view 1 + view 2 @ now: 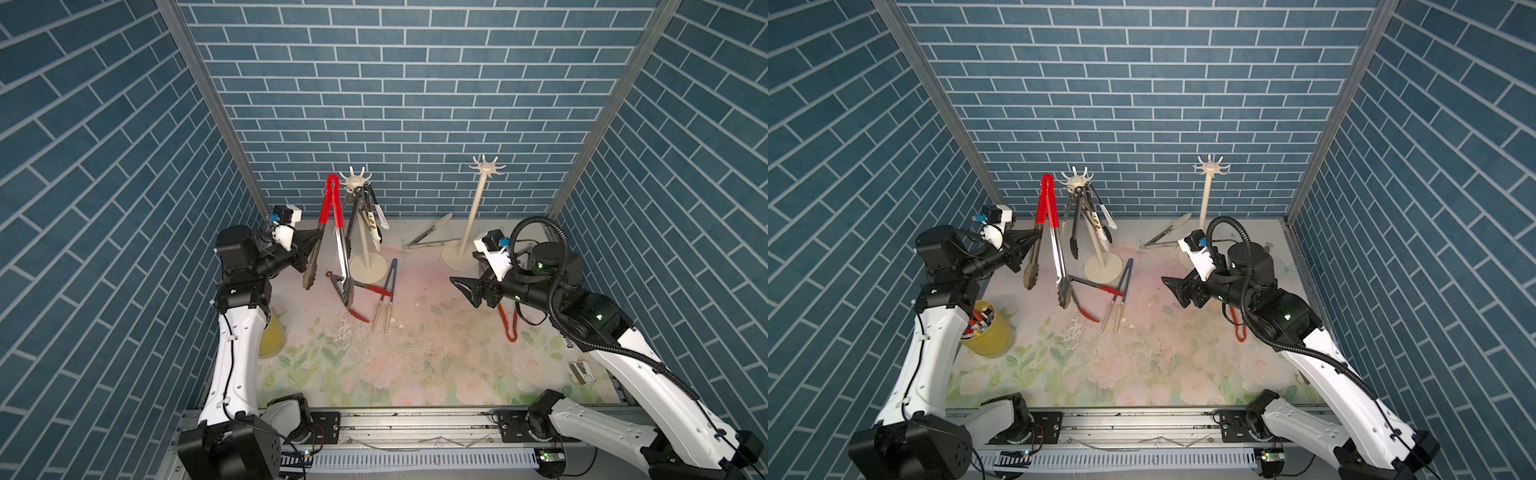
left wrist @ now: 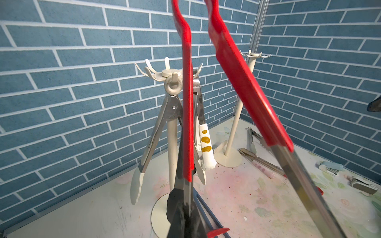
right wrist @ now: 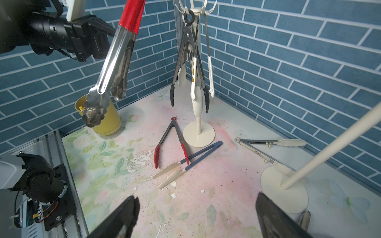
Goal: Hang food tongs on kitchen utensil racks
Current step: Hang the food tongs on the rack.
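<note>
Two utensil racks (image 1: pixel 356 181) (image 1: pixel 473 208); one yellow cup (image 1: pixel 996 336); food tongs (image 1: pixel 332 208): one held aloft, at least four on the counter (image 1: pixel 415 353), at least three hanging (eleven o'clock rack, overlapping).

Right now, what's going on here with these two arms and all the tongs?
The left end effector is shut on one leg of the large red-handled tongs, held hinge-up beside the utensil rack that already carries several hanging tongs. The right end effector is open and empty above the table. The second rack has bare hooks, and more tongs, such as the blue-handled pair, lie on the table.
</note>
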{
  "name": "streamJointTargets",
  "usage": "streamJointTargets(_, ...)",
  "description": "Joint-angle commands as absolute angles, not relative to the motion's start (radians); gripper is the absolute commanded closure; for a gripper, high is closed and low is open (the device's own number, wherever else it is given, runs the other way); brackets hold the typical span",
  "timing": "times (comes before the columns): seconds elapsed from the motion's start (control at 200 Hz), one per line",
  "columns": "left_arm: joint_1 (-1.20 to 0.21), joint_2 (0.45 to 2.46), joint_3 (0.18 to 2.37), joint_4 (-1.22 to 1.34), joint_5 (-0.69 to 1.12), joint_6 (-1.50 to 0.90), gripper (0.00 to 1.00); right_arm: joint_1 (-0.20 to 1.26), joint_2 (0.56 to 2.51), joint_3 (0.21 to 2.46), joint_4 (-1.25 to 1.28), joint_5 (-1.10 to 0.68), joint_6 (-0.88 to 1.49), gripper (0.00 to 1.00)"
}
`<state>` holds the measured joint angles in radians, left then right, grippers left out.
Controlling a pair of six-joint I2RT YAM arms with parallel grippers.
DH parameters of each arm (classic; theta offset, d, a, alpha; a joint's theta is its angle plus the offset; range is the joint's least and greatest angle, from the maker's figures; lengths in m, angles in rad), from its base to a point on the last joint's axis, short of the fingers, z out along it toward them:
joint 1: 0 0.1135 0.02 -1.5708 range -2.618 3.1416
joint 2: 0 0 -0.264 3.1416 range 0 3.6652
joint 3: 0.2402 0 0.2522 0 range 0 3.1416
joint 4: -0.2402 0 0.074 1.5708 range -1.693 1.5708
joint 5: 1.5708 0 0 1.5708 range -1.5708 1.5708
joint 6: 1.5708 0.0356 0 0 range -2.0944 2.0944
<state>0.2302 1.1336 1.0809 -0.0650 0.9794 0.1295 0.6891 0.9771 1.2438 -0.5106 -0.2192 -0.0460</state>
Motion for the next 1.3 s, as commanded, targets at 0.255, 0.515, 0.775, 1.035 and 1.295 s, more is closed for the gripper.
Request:
streamJointTargets(0.255, 0.260, 1.275, 1.186, 0.009, 1.109, 0.106, 0.98, 0.693, 0.964, 1.298, -0.569, -0.198, -0.130, 0.10)
streamJointTargets(0.515, 0.264, 1.372, 1.243, 0.001, 1.141, 0.101, 0.97, 0.694, 0.958, 1.302, -0.584, -0.198, -0.130, 0.10)
streamJointTargets(0.775, 0.262, 1.417, 1.264, 0.053, 1.192, 0.055, 0.96, 0.694, 0.949, 1.296, -0.590, -0.196, -0.129, 0.10)
streamJointTargets(1.035, 0.254, 1.446, 1.264, 0.068, 1.210, 0.037, 0.95, 0.694, 0.936, 1.285, -0.597, -0.196, -0.128, 0.10)
streamJointTargets(1.295, 0.226, 1.458, 1.276, -0.041, 1.181, 0.128, 0.95, 0.694, 0.925, 1.279, -0.601, -0.197, -0.130, 0.11)
